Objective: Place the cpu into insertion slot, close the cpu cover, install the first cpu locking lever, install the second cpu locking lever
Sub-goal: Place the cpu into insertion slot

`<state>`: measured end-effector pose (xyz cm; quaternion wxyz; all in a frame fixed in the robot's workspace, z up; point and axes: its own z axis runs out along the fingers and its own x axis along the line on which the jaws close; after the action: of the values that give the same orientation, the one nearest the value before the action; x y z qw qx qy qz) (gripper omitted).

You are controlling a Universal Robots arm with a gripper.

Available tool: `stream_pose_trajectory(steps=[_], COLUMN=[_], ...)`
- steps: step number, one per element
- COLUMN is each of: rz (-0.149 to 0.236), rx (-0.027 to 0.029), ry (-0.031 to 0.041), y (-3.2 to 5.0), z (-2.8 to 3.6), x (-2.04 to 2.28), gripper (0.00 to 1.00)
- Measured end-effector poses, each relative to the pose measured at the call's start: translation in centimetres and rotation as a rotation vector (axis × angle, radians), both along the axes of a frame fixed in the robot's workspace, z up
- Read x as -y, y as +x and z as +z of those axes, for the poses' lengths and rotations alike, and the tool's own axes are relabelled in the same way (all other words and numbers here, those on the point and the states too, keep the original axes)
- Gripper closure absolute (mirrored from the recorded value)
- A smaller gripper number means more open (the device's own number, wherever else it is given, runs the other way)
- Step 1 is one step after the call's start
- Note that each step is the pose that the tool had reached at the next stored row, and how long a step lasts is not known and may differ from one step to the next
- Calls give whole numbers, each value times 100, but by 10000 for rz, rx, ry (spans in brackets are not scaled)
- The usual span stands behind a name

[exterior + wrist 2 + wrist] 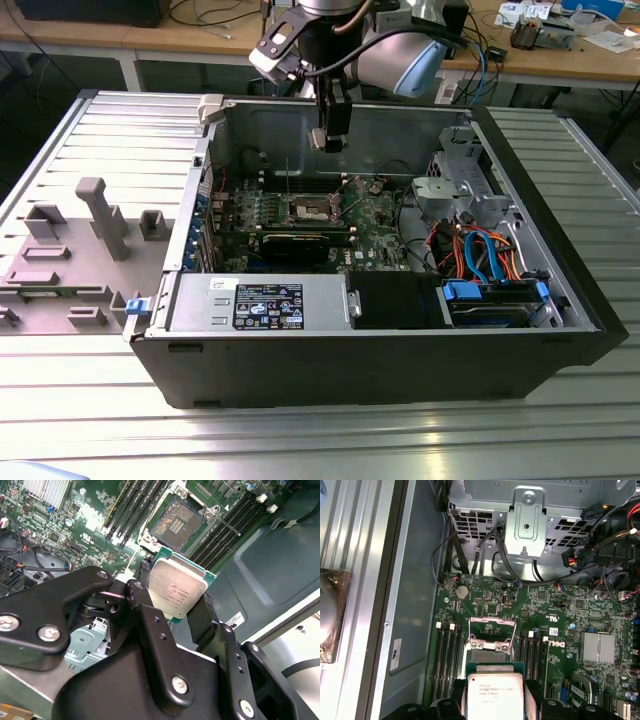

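Observation:
My gripper [329, 135] hangs above the motherboard inside the open computer case, shut on the cpu [177, 587]. The chip sits between the two black fingers [202, 615], its silver-grey top facing both wrist cameras, and appears again as the cpu [495, 697]. Below it lies the insertion slot [177, 525], a square socket with a dark pinned centre, uncovered. In the exterior view the insertion slot [308, 208] is below and slightly to the left of the gripper. The cpu cover [492, 630], a silvery frame with a large window, stands raised at the socket's far side.
Black memory slots [449, 655] flank the socket on both sides. A metal drive cage [450, 190] and coloured cables [480, 250] fill the case on the exterior view's right. The power supply [260, 300] lies at the front. A grey fixture [100, 215] stands outside the case.

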<state>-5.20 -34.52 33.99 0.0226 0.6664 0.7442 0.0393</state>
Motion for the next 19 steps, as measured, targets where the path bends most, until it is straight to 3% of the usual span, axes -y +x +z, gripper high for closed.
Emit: stream_pose_trajectory(steps=[7, 11, 17, 19], rz=[0, -7, -583, -730], rx=[1, 0, -30, -94], ry=[0, -2, -19, -27], y=[-2, -6, -7, -13], z=[-32, -105, -199, -228], x=[-2, -5, -10, -18], gripper=[45, 45, 45, 45])
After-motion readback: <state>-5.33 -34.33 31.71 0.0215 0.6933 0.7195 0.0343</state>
